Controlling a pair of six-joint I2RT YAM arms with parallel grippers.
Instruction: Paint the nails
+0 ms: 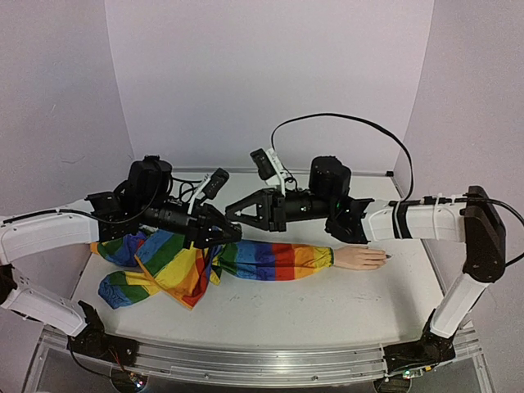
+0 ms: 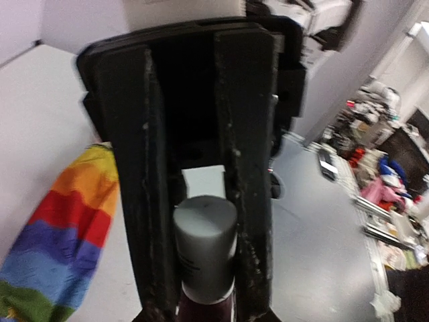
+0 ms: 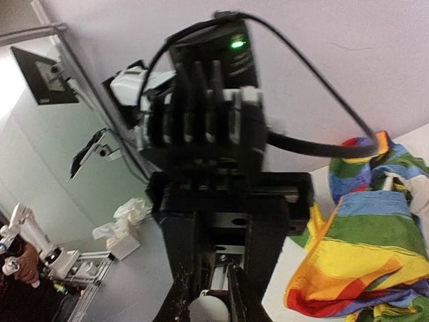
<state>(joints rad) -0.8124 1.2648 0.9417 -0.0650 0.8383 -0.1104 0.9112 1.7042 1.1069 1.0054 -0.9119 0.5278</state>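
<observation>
The pale mannequin hand (image 1: 360, 258) lies palm down right of centre, and its rainbow-striped sleeve (image 1: 270, 260) runs off to the left. One nail (image 1: 386, 258) at its fingertips looks dark; the others are too small to tell. My two grippers meet tip to tip above the sleeve. My left gripper (image 1: 230, 233) (image 2: 204, 302) is shut on the dark maroon polish bottle (image 2: 204, 312). The bottle's grey-white cap (image 2: 204, 245) points at my right gripper (image 1: 236, 210) (image 3: 209, 302). That gripper is shut on the cap (image 3: 209, 310).
The rainbow cloth bunches in a heap (image 1: 164, 270) at the left of the white table, and shows in the wrist views (image 2: 60, 228) (image 3: 362, 255). White walls stand behind and at both sides. An aluminium rail (image 1: 246, 360) runs along the front edge. My right forearm (image 1: 409, 219) hangs above the hand.
</observation>
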